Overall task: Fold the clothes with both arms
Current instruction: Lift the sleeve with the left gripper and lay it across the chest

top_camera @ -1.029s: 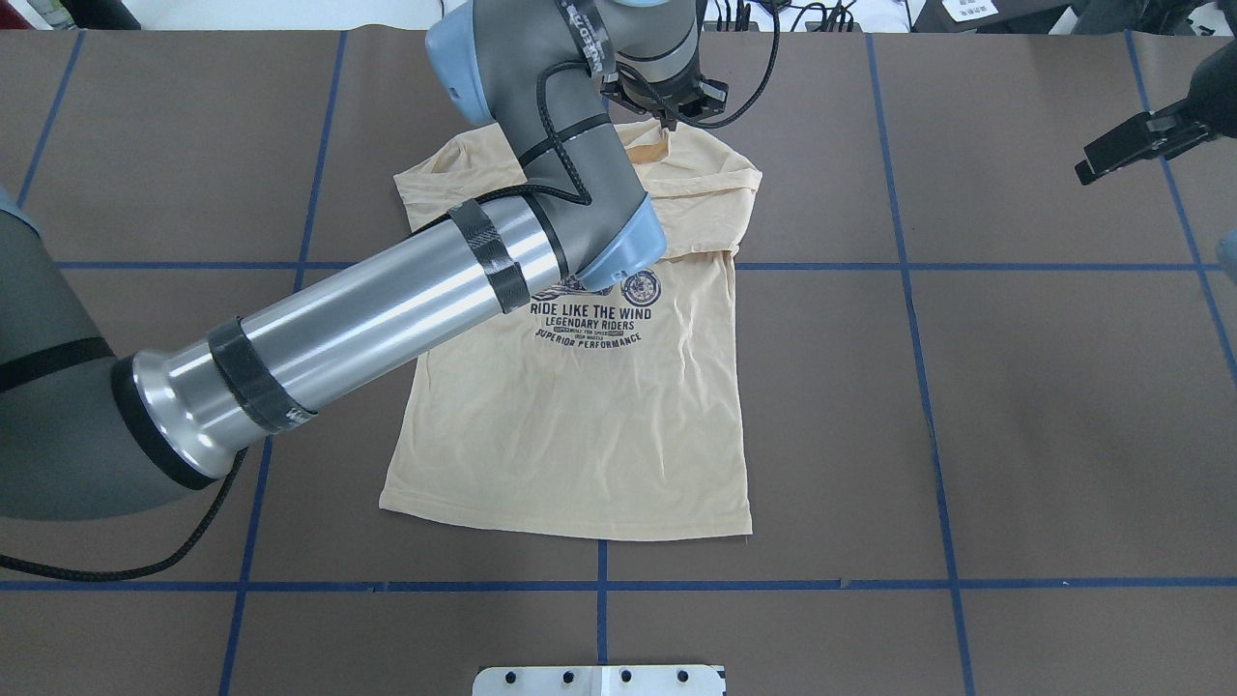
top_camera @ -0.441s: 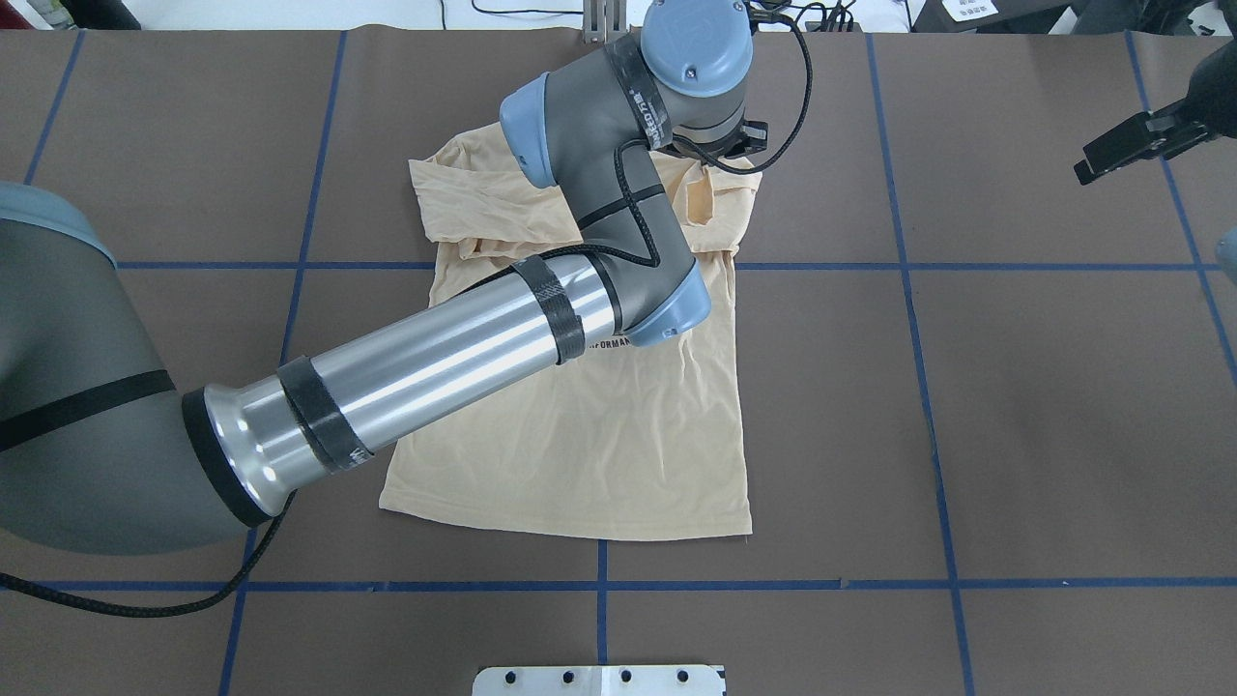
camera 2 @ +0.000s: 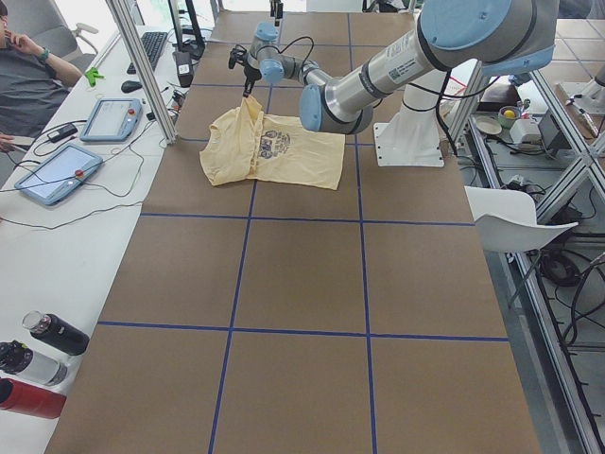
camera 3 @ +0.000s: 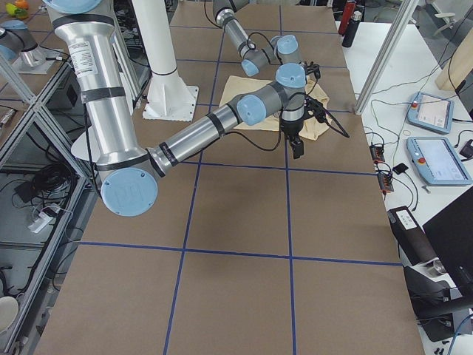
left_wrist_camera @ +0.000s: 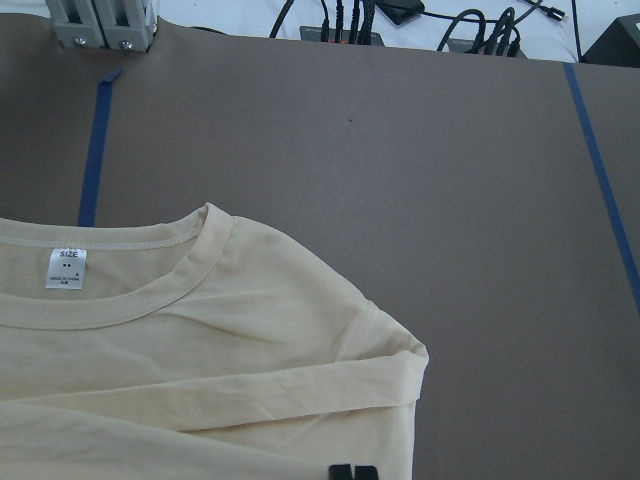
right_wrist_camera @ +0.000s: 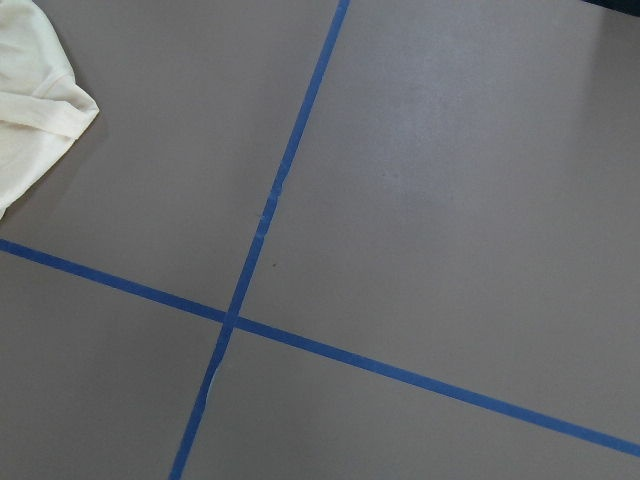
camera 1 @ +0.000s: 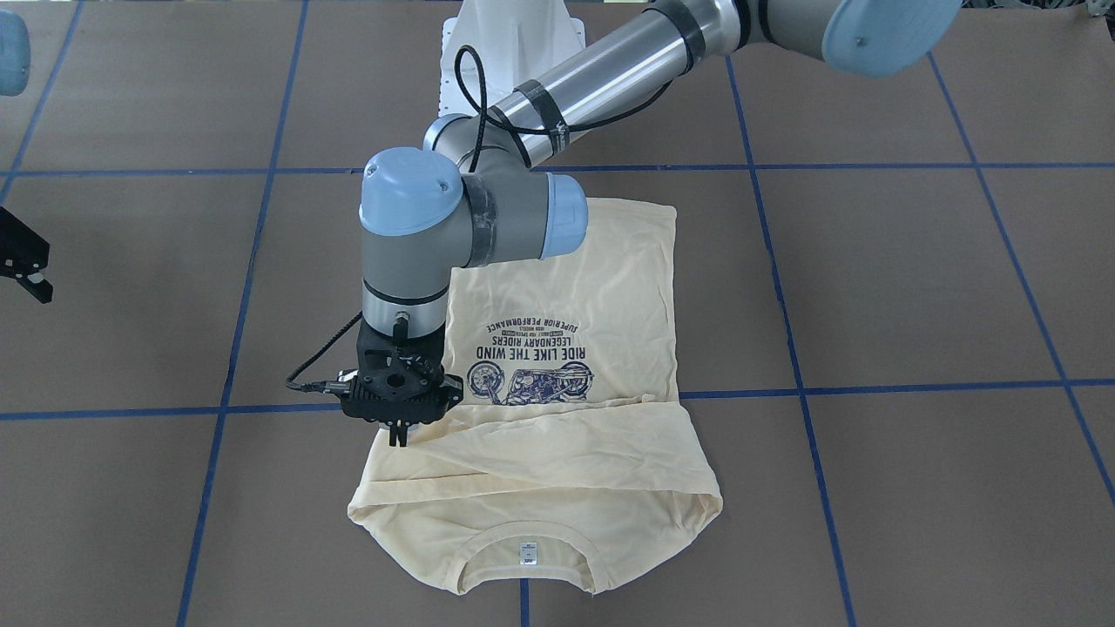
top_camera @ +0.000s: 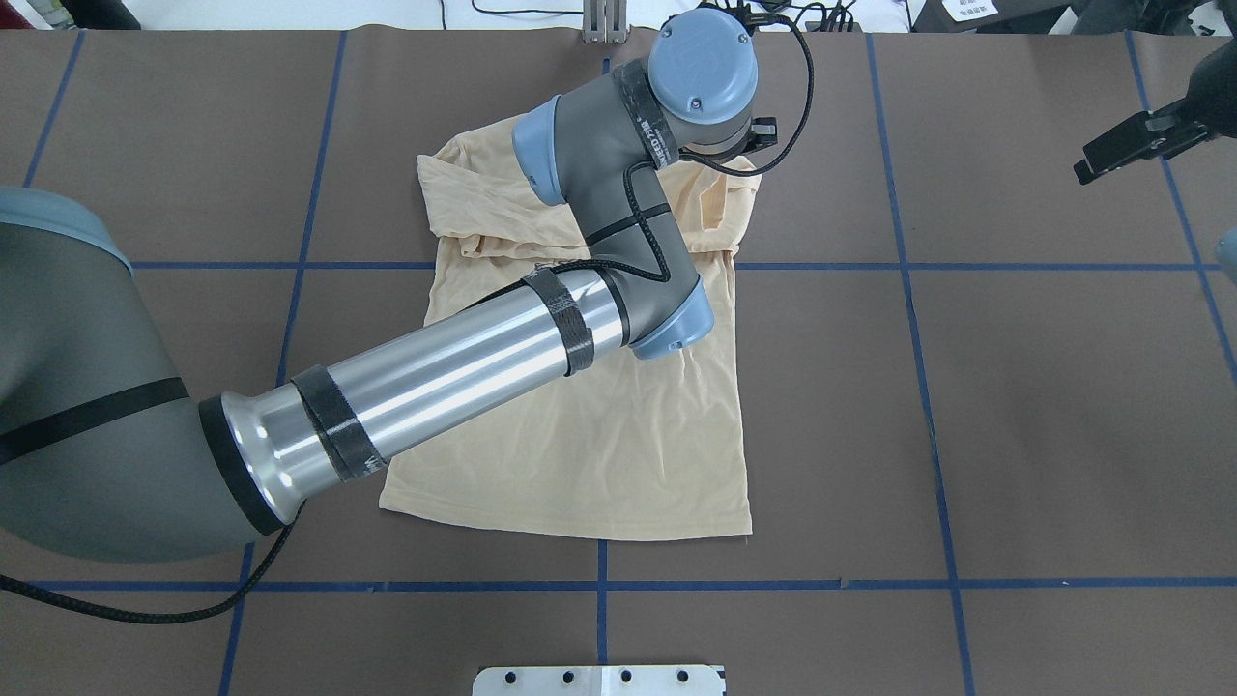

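T-shirt: the cream-yellow T-shirt [camera 1: 566,453] lay print-up on the brown surface [camera 1: 915,287], straight out from the white pedestal base [camera 1: 514,43]. Hem was nearest the base, collar at the far end.
Fold: a rumpled band of sleeve fabric lay across the chest, between the print and the collar.
Print: the navy motorcycle print [camera 1: 531,357] ("RIDE LIKE THE WIND") sat on the base side of that band.
Neck label: a small white neck label [camera 1: 526,550] showed inside the collar, about as far from the base as the shirt went.
Left arm: the left arm [top_camera: 435,358] reached out from the base across the shirt.
Left hand: the left hand [camera 1: 399,435] was pinched tight on the shirt's side edge, just past the print from the base, with the cloth tenting up to its tips.
Right hand: the right hand [top_camera: 1111,159] was well off to the robot's right of the base, over bare surface and clear of the shirt. Honestly couldn't tell if it was wide or narrow.
Tape: blue tape lines [camera 1: 871,387] gridded the surface.
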